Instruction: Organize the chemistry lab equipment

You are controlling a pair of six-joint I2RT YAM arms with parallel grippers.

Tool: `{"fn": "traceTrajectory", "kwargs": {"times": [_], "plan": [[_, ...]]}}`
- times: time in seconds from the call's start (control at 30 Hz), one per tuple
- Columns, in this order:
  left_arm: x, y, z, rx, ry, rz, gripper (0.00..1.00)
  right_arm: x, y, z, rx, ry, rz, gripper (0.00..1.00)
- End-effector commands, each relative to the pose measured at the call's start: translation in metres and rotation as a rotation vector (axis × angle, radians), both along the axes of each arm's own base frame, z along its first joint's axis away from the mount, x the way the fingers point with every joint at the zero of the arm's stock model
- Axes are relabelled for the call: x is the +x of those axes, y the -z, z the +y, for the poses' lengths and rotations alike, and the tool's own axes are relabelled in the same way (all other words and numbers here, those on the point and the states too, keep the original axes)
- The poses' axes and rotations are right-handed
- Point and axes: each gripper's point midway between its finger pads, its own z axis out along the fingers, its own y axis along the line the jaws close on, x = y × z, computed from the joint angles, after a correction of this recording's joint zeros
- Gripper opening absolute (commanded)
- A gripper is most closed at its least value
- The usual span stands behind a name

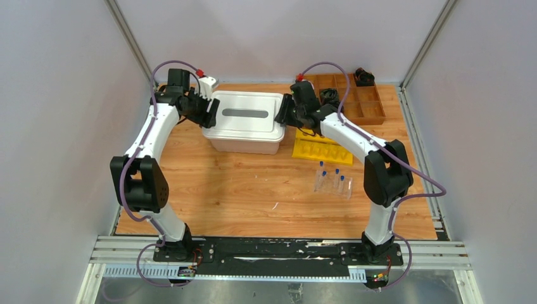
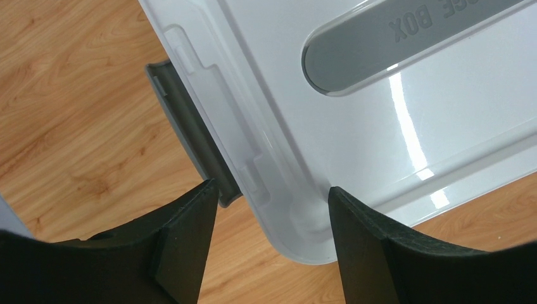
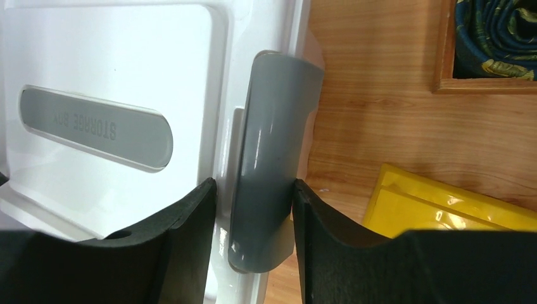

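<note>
Right wrist | our right gripper (image 3: 253, 187) jaws flank the right latch (image 3: 272, 139) of the storage box (image 1: 244, 144), pinch unclear | left gripper (image 2: 272, 193) jaws spread by the left latch (image 2: 190, 126) | we judge only the right latch is still to be unlatched.

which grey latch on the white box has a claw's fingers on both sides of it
The right latch: the right claw straddles it. The left latch lies mostly beyond the left claw, by one finger.

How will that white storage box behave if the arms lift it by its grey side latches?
Probably slippery: the lid is glossy, with bright reflections. The grey latch inside the right pincer looks hinged, so it may swing out rather than carry the box. The box looks rigid; its contents, hence weight, are hidden.
</note>
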Motion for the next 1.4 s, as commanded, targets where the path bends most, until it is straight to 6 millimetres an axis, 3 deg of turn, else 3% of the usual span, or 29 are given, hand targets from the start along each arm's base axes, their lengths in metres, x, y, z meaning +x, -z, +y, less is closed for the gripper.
{"fn": "traceTrajectory", "kwargs": {"times": [0.0,0.17,0.23,0.47,0.6,1.0,1.2,1.37], "plan": [[-0.006,-0.01,0.0,-0.014,-0.027,0.043,0.71,-0.004,-0.007,-0.014,-0.132,0.025,-0.048,0.43],[-0.003,-0.029,0.01,-0.126,-0.127,0.026,0.98,-0.005,-0.018,-0.018,-0.147,0.033,-0.079,0.47],[0.001,-0.032,0.018,-0.192,-0.177,0.027,1.0,-0.005,-0.019,-0.018,-0.152,0.03,-0.082,0.49],[0.013,-0.001,0.036,-0.323,-0.26,0.106,1.0,-0.005,-0.018,-0.014,-0.149,0.005,-0.076,0.5],[0.014,0.014,0.024,-0.532,-0.227,0.209,0.92,-0.004,-0.019,-0.011,-0.154,-0.02,-0.077,0.49],[0.011,0.009,-0.01,-0.78,-0.121,0.25,0.83,-0.003,-0.013,0.011,-0.165,-0.106,-0.055,0.49],[0.01,-0.02,-0.022,-0.888,-0.054,0.167,0.84,-0.003,-0.01,0.02,-0.168,-0.141,-0.038,0.48],[0.011,-0.011,-0.02,-0.861,-0.07,0.183,0.77,-0.002,-0.011,0.02,-0.168,-0.142,-0.04,0.47]]}}
